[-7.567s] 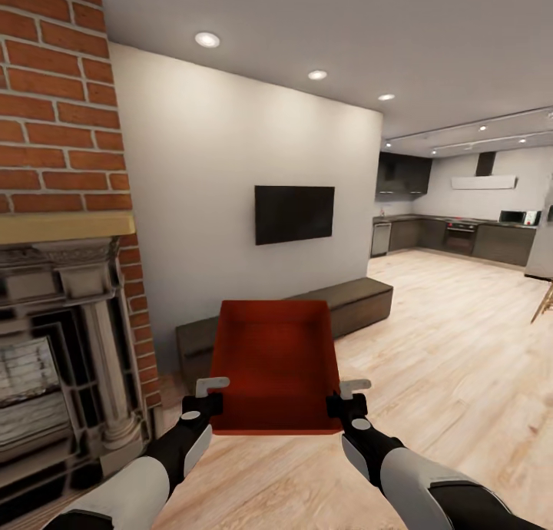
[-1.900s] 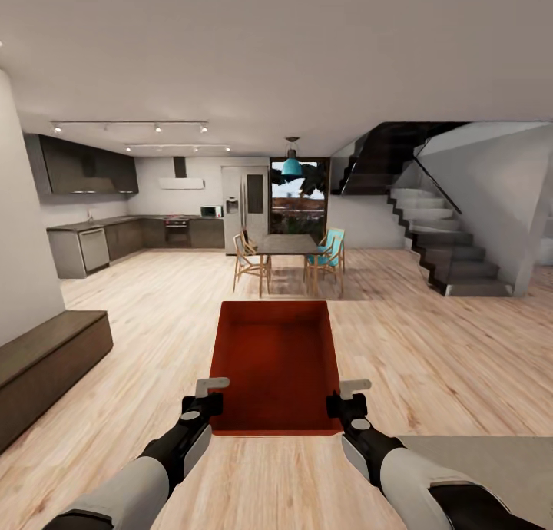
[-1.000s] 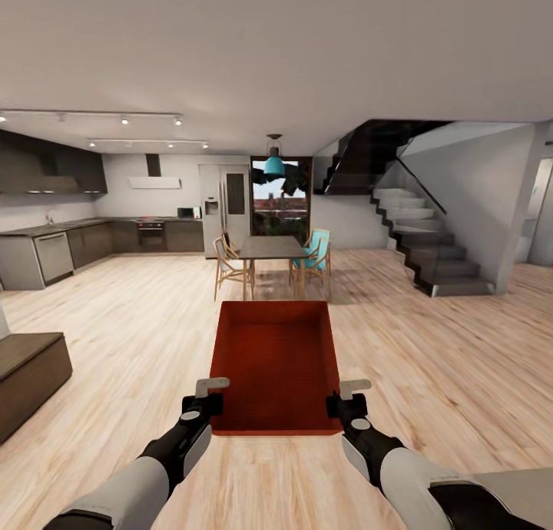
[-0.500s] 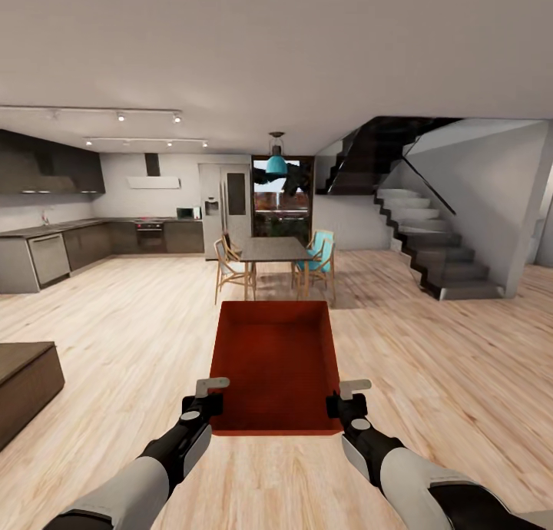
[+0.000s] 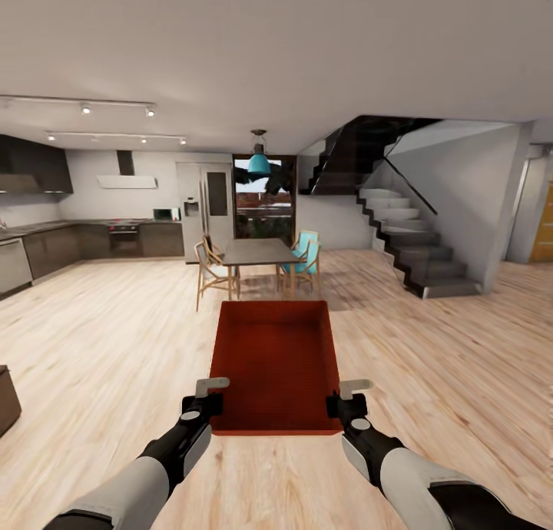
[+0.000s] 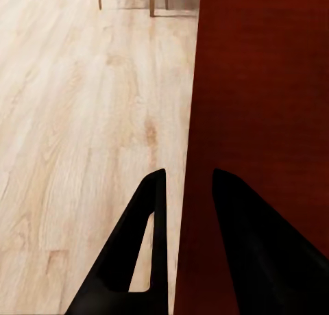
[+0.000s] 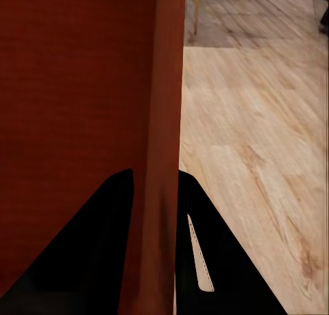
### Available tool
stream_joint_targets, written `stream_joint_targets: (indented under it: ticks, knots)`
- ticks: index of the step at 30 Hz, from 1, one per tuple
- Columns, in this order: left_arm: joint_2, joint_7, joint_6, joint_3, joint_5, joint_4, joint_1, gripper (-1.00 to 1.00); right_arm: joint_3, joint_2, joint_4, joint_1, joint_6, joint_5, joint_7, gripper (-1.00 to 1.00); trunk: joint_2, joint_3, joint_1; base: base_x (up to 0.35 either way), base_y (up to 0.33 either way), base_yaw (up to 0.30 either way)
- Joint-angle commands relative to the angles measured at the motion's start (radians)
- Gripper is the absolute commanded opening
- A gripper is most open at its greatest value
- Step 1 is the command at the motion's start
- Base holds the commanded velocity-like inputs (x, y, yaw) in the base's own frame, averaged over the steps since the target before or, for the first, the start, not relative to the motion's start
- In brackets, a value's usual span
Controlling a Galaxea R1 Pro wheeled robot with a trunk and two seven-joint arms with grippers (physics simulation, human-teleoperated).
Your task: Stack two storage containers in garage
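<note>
Container [image 5: 275,365] between both grippers; dining table [image 5: 259,252] beyond, stairs [image 5: 411,242] seemingly right.

A dining table [image 5: 259,251] with chairs [image 5: 206,265] stands well ahead of the grippers, a staircase [image 5: 407,242] ahead-right, kitchen cabinets [image 5: 46,247] ahead-left.

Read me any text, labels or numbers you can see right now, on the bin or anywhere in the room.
None can be read.
The red bin, held between the left gripper and the right gripper, has plain walls with no label.
The fridge, oven and microwave are too small and blurred to show any marking.
</note>
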Motion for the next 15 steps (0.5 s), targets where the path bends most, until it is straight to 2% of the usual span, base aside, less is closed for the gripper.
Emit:
stream_joint_targets:
  ticks: [1,15]
  knots:
    - [0.002,0.024,-0.043,0.011,-0.009,-0.004,-0.001,-1.0,-0.032,0.0,0.004,-0.001,-0.004,-0.007,-0.01,-1.0,-0.001,-0.001,0.001,0.322,0.094,-0.283]
    - [0.002,0.024,-0.044,0.011,-0.009,-0.004,-0.001,-1.0,-0.033,0.0,0.004,-0.001,-0.004,-0.007,-0.01,-1.0,-0.001,-0.001,0.001,0.322,0.094,-0.285]
